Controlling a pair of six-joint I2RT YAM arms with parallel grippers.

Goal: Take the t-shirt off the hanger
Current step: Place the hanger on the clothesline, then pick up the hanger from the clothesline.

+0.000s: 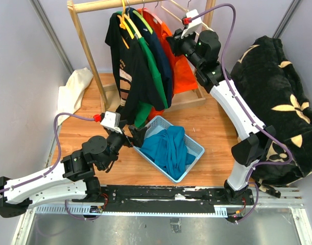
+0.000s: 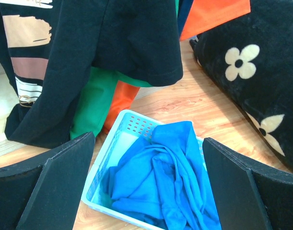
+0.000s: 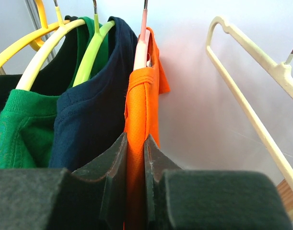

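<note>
An orange t-shirt (image 3: 144,105) hangs on a pink hanger (image 3: 141,45), last in a row of shirts on the wooden rack (image 1: 87,51). My right gripper (image 3: 135,139) is shut on the shoulder fabric of the orange t-shirt (image 1: 182,71), one finger on each side just below the hanger. In the top view the right gripper (image 1: 172,42) sits high at the rail. My left gripper (image 2: 148,139) is open well above the table, with nothing between its fingers, facing the basket.
Black, green and navy shirts (image 1: 140,66) hang left of the orange one. An empty cream hanger (image 3: 251,110) hangs to its right. A light blue basket (image 1: 194,148) holds a blue garment (image 2: 160,177). A black floral blanket (image 1: 278,97) lies at the right, a white cloth (image 1: 74,89) at the left.
</note>
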